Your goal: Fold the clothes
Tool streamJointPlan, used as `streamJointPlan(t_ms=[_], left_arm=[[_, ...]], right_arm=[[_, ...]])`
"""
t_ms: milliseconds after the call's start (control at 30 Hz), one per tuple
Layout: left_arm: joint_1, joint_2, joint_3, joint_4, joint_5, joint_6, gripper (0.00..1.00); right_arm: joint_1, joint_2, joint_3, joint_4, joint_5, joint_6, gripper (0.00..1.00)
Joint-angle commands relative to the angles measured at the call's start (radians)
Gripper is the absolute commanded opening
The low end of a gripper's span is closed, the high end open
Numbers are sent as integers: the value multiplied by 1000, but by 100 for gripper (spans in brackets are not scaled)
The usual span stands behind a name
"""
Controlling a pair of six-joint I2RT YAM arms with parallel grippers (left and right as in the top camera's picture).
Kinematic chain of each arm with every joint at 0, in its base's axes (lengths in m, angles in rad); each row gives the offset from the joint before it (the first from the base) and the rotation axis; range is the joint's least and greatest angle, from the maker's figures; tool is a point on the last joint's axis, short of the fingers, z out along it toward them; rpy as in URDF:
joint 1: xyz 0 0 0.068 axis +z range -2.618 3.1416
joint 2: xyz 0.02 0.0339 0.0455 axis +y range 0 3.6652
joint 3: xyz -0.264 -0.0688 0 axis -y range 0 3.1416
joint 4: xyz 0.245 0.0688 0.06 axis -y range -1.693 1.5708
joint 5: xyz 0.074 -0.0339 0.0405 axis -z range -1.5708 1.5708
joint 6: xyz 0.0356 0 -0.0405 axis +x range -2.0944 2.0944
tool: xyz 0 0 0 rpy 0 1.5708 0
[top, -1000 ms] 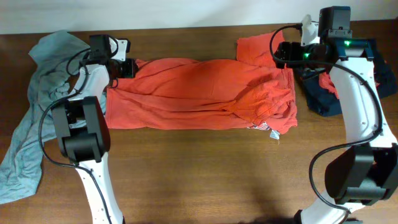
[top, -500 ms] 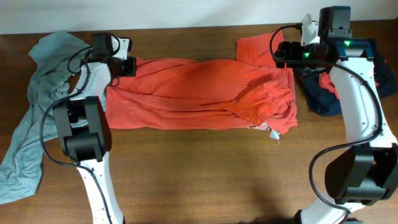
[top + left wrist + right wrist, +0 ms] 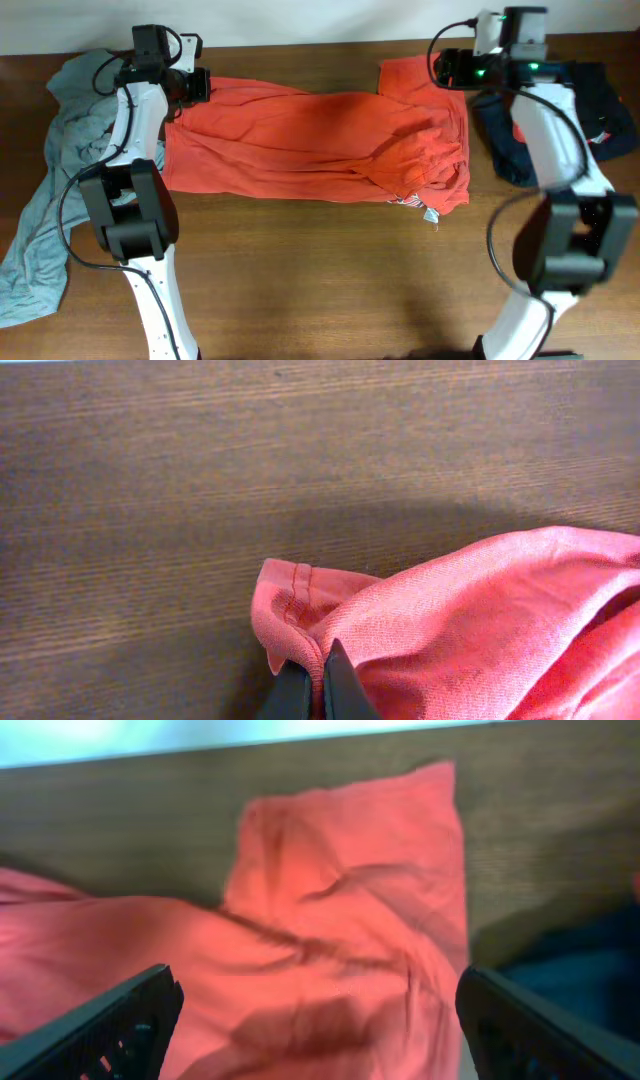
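A red-orange shirt (image 3: 320,140) lies spread across the middle of the wooden table. My left gripper (image 3: 197,86) is shut on its far left corner, and the pinched hem (image 3: 300,622) shows between the fingers in the left wrist view. My right gripper (image 3: 447,70) is open above the shirt's far right sleeve (image 3: 350,890), with both fingers spread wide and nothing between them.
A grey-blue garment (image 3: 60,170) hangs over the table's left side. A dark navy garment (image 3: 560,130) with a red patch lies at the far right, under the right arm. Bare wood (image 3: 330,280) fills the front of the table.
My left gripper has closed on the shirt's left corner and lifted it a little. My right gripper has moved a little toward the far edge above the right sleeve.
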Motion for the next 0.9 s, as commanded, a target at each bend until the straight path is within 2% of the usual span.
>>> streamJointPlan(t_ms=[0,167,433,667,867], left_arm=[[-1,-45,20,-14,-14,-5,1],[-10,-45,20,-51,-14,-5,1],[-13,-45,19,-79,-14,-5,1],[-13,-45,19,-77,-14,-5,1],[-14,-45,19,-77,-15,-4,1]], right_arm=[[3,98,12,69,0,15,91],[3,214,12,224,42,34,91],[4,309,12,355,122,114,92],[3,366,12,431,220,114,92],[-15,392,12,475,220,145,92]])
